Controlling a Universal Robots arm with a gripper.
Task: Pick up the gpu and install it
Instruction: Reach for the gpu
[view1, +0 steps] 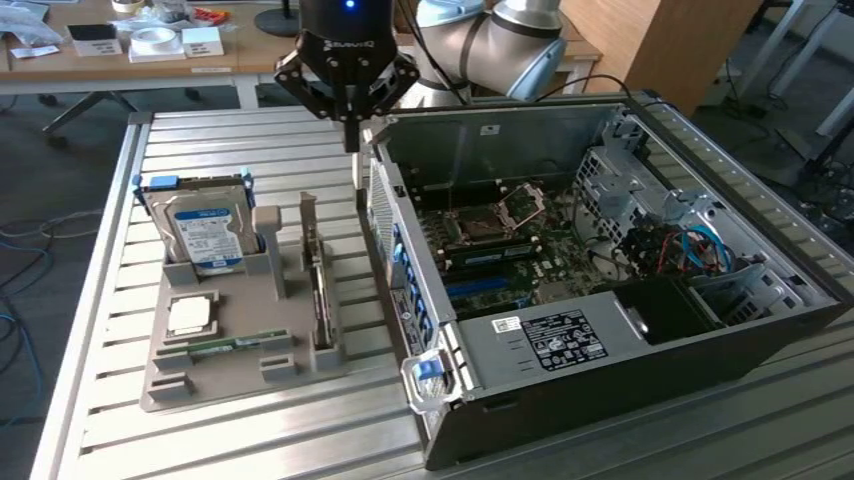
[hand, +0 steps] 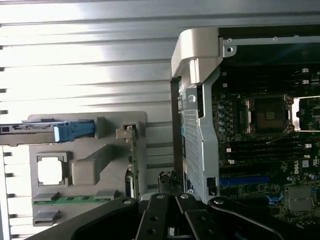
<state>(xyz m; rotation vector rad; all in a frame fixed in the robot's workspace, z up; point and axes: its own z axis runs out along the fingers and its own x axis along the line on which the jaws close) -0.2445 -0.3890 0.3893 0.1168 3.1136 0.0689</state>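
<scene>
While closed, pincer (view1: 350, 138) apart from gpu (view1: 320, 300).

Lab: slatted aluminium bench (view1: 227, 150), open PC case (view1: 641, 370), cluttered desk (view1: 247, 55).

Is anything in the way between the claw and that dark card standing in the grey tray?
Nothing visible does. The claw hangs shut over the table, by the open computer case. The gpu stands on edge in the grey tray, its top edge uncovered; the hard drive stands apart, on the exterior view's left.
</scene>
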